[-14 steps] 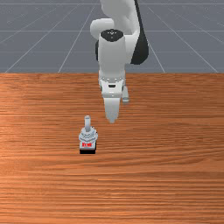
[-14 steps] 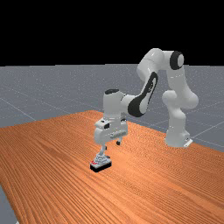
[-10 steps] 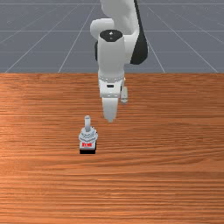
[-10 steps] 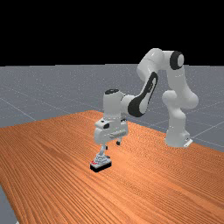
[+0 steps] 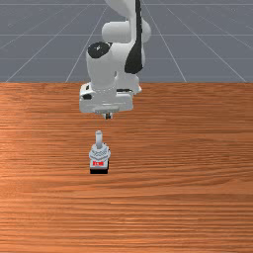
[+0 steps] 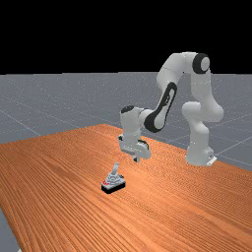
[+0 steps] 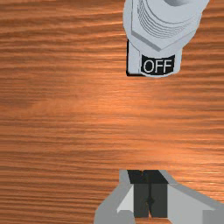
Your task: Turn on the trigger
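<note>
Gripper [image 6: 137, 158] swung round and drawn back toward the arm [image 6: 167, 103]; switch [image 5: 99, 157] unmoved

Since the earlier frames the gripper has turned its broad side to the front camera and its fingers, then apart, have come together. The switch sits where it did on the table [image 5: 188, 207], left of the middle in the front view, its lever [image 5: 99, 139] leaning toward the arm.

The step in hand looks like lining up for the push; the lever seems not yet thrown. Next, I judge, the closed fingertips should line up with the lever, come down on the arm's side of it, and press it away from the arm. Too high a pass could skim over its top.

The wrist view reveals the two finger pads [image 7: 158, 201] meeting with nothing between them, and the OFF label [image 7: 157, 66] on the switch's end nearer the gripper. The front view gives instead the red marking [image 5: 98, 163] on the opposite end, presumably the ON side. The far view adds height: the fingertips hang above the table, well apart from the lever.
</note>
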Motion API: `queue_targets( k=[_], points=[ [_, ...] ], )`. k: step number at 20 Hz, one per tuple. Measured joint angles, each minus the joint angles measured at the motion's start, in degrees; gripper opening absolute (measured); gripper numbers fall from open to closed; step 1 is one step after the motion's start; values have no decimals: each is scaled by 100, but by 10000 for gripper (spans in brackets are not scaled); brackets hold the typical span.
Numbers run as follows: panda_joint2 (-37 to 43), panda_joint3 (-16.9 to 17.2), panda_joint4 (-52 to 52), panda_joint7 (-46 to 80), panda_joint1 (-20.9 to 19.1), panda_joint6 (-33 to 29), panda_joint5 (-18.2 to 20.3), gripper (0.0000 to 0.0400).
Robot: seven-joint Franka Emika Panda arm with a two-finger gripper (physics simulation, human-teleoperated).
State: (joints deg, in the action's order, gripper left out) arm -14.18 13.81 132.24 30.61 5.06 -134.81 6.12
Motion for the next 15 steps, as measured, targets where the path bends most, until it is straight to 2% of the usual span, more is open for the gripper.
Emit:
queue_targets(
  k=[5, 9, 12, 15],
  points=[
    [-435, -51, -152, 323, -6, 70, 262, 1],
    [-782, -83, -676, 303, -76, 153, 369, 0],
    [-1212, -116, -1551, 272, -177, 373, 447, 0],
    [-1841, -116, -2771, 319, -322, 848, 486, 3]
  ],
)
